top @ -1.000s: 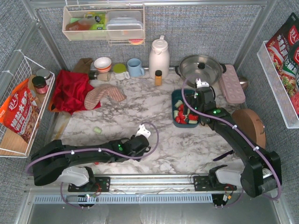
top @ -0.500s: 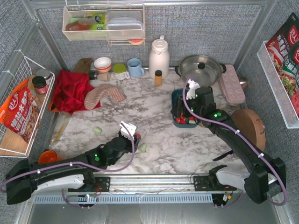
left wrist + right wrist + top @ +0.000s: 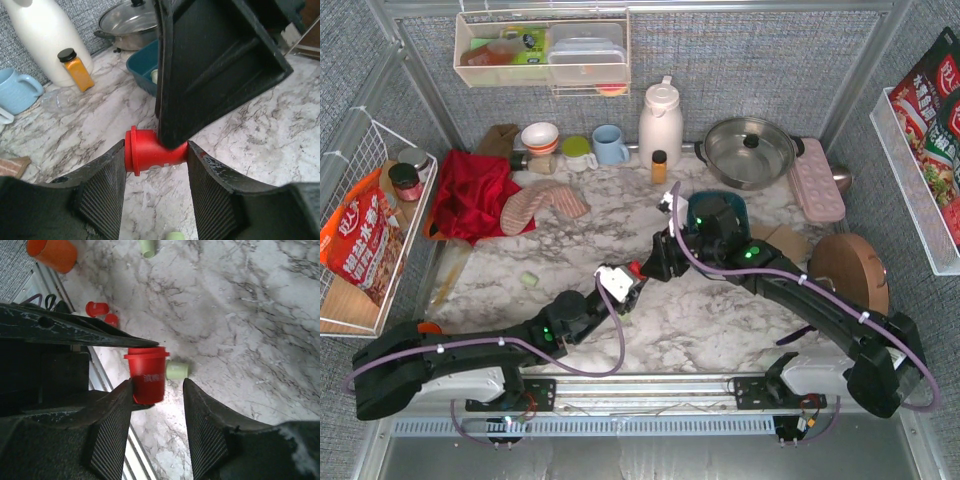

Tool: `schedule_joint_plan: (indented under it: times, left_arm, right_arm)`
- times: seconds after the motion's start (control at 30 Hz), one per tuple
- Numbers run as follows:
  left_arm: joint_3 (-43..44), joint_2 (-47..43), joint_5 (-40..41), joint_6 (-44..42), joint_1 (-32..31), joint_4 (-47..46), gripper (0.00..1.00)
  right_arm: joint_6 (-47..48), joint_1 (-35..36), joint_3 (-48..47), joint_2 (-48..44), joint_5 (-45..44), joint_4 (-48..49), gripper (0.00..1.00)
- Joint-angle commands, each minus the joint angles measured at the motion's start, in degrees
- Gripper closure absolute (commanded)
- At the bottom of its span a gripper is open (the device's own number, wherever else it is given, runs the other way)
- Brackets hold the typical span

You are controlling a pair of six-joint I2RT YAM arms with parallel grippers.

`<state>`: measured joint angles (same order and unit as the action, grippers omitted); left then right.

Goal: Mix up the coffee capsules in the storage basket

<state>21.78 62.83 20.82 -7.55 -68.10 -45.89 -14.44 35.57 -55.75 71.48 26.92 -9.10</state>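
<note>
A red coffee capsule (image 3: 152, 156) lies crosswise between my left gripper's (image 3: 156, 148) ribbed fingers, which are shut on it above the marble. In the top view this gripper (image 3: 626, 278) is at the table's centre. My right gripper (image 3: 656, 264) meets it from the right. Its jaws (image 3: 157, 385) straddle the same red capsule (image 3: 146, 374): one pad touches, and a gap shows at the other. A mint green capsule (image 3: 177, 370) lies on the table below. The teal storage basket (image 3: 722, 198) sits behind the right arm, its contents mostly hidden.
Loose on the marble are a green capsule (image 3: 528, 279), two red capsules (image 3: 98, 308) and an orange cup (image 3: 52, 252). At the back stand a white thermos (image 3: 660, 120), amber bottle (image 3: 659, 166), steel pot (image 3: 750, 148), pink tray (image 3: 817, 180) and red cloth (image 3: 470, 190).
My right arm left the basket and swung left to the table's centre, its jaws narrowing. The left arm pulled back, then came forward with the red capsule to meet it.
</note>
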Motion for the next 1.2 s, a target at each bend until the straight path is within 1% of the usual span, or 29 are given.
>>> schedule_joint_plan:
  times: [0.0,0.17,0.3,0.37,0.43,0.5,0.57,0.7,0.73,0.8,0.9,0.97,1.03,1.17]
  left_arm:
    - [0.39,0.58,-2.94,-1.94,0.15,-6.53,0.43]
    - [0.30,0.94,-3.39,-1.44,0.14,-7.15,0.43]
    - [0.27,1.13,-3.16,-1.24,0.15,-7.96,0.43]
    - [0.36,1.33,-3.23,-1.31,0.15,-8.16,0.43]
    - [0.50,1.53,-3.13,-1.15,0.16,-8.25,0.42]
    - [0.63,1.72,-2.16,-0.74,0.12,-8.22,0.34]
    - [0.72,1.73,-0.35,-0.26,0.07,-7.82,0.23]
    - [0.48,0.94,2.54,1.20,0.13,-6.23,0.03]
    - [0.41,0.66,3.04,1.64,0.11,-5.55,0.01]
    - [0.17,0.13,4.05,2.40,0.16,-4.66,0.01]
    - [-0.36,-0.61,5.98,3.26,0.13,-4.06,0.01]
    - [-0.73,-0.97,7.27,3.62,0.15,-3.91,0.01]
    - [-0.94,-1.22,9.04,4.02,0.15,-3.46,0.01]
    - [-0.82,-1.61,14.06,6.64,0.15,-0.79,0.01]
  right_arm:
    - [1.47,1.29,0.32,0.10,1.14,2.24,0.51]
    - [1.73,1.87,0.46,0.65,1.29,1.92,0.53]
    - [1.70,2.28,0.47,1.22,1.23,1.57,0.57]
    - [1.61,2.42,0.49,1.36,1.25,1.54,0.61]
    - [1.45,2.45,0.47,1.41,0.90,1.42,0.69]
    - [1.28,2.43,0.39,1.32,-0.32,1.02,0.78]
    - [1.25,2.47,0.42,0.80,-2.43,0.42,0.84]
    - [1.25,2.41,0.80,-0.76,-7.52,-0.59,0.92]
    - [1.25,2.40,0.97,-1.19,-8.67,-0.69,0.94]
    - [1.49,2.32,1.16,-2.10,-11.96,-1.38,0.96]
    - [2.38,2.04,1.25,-3.87,-17.89,-3.18,0.97]
    - [3.09,1.89,1.48,-5.38,-23.52,-4.43,0.98]
    - [3.46,1.61,2.41,-6.92,-29.56,-4.85,1.00]
    - [4.67,1.26,5.25,-9.16,-41.12,-4.78,1.00]
